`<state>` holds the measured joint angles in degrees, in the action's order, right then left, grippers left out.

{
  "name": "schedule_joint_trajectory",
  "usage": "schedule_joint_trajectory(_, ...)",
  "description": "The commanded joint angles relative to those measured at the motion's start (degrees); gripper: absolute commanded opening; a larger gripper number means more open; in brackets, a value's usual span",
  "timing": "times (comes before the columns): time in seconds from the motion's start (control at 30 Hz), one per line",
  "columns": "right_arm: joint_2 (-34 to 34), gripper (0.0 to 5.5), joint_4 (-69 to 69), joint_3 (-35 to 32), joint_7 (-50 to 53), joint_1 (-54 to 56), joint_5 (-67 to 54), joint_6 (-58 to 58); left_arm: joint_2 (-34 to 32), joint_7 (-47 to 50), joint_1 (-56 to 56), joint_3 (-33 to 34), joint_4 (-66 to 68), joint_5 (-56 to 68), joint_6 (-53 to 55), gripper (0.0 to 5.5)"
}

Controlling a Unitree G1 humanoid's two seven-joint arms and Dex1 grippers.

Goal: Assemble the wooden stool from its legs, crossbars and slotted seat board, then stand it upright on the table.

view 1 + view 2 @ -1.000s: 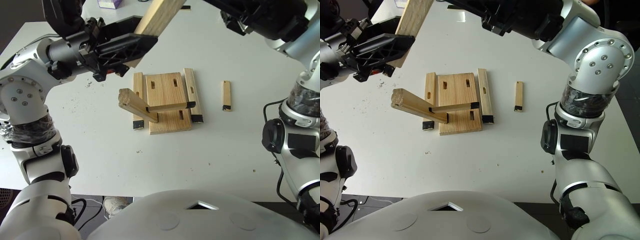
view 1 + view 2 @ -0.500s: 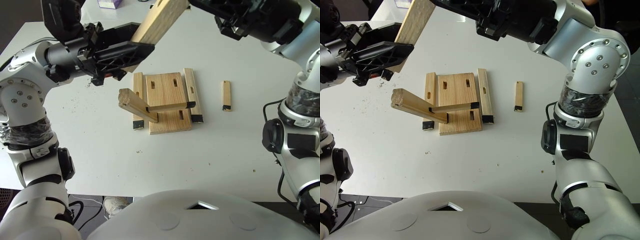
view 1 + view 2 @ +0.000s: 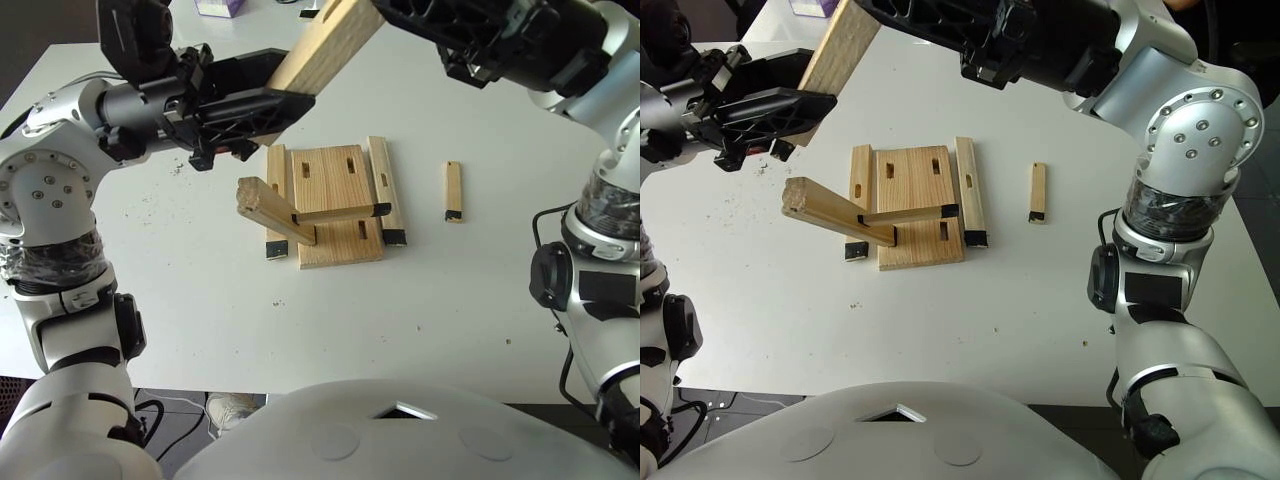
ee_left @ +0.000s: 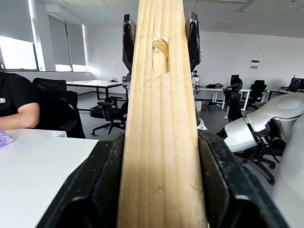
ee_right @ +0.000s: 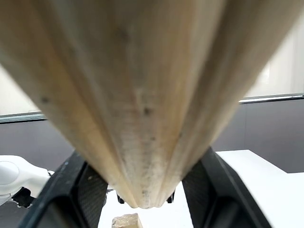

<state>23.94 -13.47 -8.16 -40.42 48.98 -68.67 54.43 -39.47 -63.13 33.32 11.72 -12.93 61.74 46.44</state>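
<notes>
The white table carries the slotted seat board, lying flat between two loose legs, with a leg standing upright in its slot and a crossbar joined to that leg. Above its far-left corner a stool leg hangs tilted, the left gripper clenched on its lower end and the right gripper on its upper. A short crossbar lies apart to the right.

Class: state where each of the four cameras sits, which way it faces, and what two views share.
Left eye view: on the head, facing forward and down at the table and seat board; both arms show.
Right eye view: beside it; same scene, both arms.
Left wrist view: left wrist, along the left gripper clamping the wooden leg.
Right wrist view: right wrist, along the right gripper; shares that leg.
</notes>
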Motion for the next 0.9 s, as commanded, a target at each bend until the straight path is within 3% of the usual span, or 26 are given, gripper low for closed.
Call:
schedule_joint_trajectory(0.03,3.07,2.02,0.93,-3.1,-0.69,0.03,4.57,-4.92,-2.96,2.27,-1.58,-0.29,4.24,-8.11,-3.13,2.03)
schedule_joint_trajectory(0.33,7.01,2.03,3.29,-6.58,-4.64,-1.77,9.54,-7.36,-5.12,3.34,-11.75,-1.29,4.96,-15.52,-10.77,2.03)
schedule_joint_trajectory(0.53,4.6,2.03,1.32,-6.97,-4.5,-2.57,4.11,-3.61,-3.0,2.05,-8.89,-2.91,5.77,-10.55,-9.75,2.03)
schedule_joint_trajectory(0.57,4.29,2.03,1.06,-6.86,-4.36,-2.68,3.09,-3.05,-2.87,1.55,-8.06,-3.09,5.85,-9.17,-8.62,2.4)
schedule_joint_trajectory(0.77,3.1,2.03,-0.3,-5.72,-3.37,-2.99,1.44,-2.13,-3.66,-0.59,-5.28,-3.8,6.69,-8.19,-5.48,3.38)
schedule_joint_trajectory(0.9,4.01,2.03,-1.21,-5.23,-2.85,-3.66,4.36,-4.54,-4.3,0.26,-4.25,-2.54,8.31,-11.04,-6.74,3.54)
